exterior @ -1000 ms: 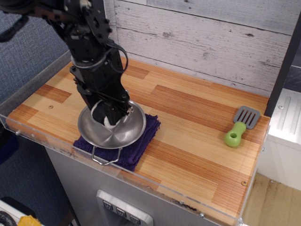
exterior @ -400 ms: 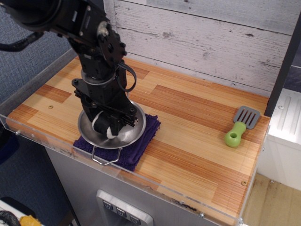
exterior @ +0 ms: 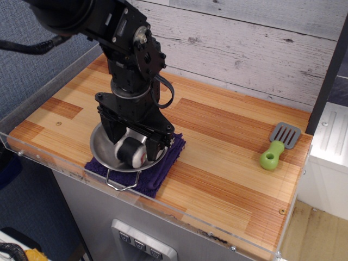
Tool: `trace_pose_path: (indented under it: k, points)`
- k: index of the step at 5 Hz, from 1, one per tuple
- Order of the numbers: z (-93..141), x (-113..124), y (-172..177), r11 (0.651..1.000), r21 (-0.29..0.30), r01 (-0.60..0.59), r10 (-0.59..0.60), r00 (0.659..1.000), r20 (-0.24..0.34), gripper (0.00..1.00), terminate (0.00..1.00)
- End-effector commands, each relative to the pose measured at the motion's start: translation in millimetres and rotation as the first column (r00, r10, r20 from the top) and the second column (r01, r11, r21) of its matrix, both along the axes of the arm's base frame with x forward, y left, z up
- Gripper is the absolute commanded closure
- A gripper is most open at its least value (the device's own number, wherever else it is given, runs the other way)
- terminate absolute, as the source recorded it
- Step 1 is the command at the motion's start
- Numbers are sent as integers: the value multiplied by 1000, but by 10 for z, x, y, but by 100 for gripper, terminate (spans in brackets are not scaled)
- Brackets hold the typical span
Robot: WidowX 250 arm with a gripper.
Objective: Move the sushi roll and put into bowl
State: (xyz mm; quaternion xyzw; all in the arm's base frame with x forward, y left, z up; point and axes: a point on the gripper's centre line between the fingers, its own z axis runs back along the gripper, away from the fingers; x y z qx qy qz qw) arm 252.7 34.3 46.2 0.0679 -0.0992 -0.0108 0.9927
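The sushi roll (exterior: 129,151), black wrap with a white end and a red spot, lies on its side inside the steel bowl (exterior: 95,150). The bowl sits on a purple cloth (exterior: 161,171) at the front left of the wooden counter, one wire handle pointing to the front. My gripper (exterior: 135,143) hangs just above the bowl with its black fingers spread on either side of the roll. It is open and the roll rests on the bowl's floor. The arm hides the back half of the bowl.
A grey spatula with a green handle (exterior: 278,145) lies at the right end of the counter. A clear plastic rim (exterior: 179,215) runs along the front edge. A plank wall stands behind, and a white unit (exterior: 331,136) at the far right.
The arm has shifted right and back a little. The fingers have spread apart, and the roll now lies free in the bowl, more of it showing.
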Motion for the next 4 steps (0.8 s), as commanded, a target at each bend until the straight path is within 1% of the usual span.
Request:
trace_pose_path:
  k: [1, 2, 3, 4]
  points:
    - [125, -40, -53, 1000, -18, -5, 5, 999, 43, 0, 0]
    - [209, -30, -61, 997, -75, 7, -3, 998, 59, 0, 0]
    - [387, -16, -98, 995, -94, 22, -15, 997, 79, 0, 0]
    - [564, -22, -142, 995, -95, 29, -19, 994, 111, 0, 0]
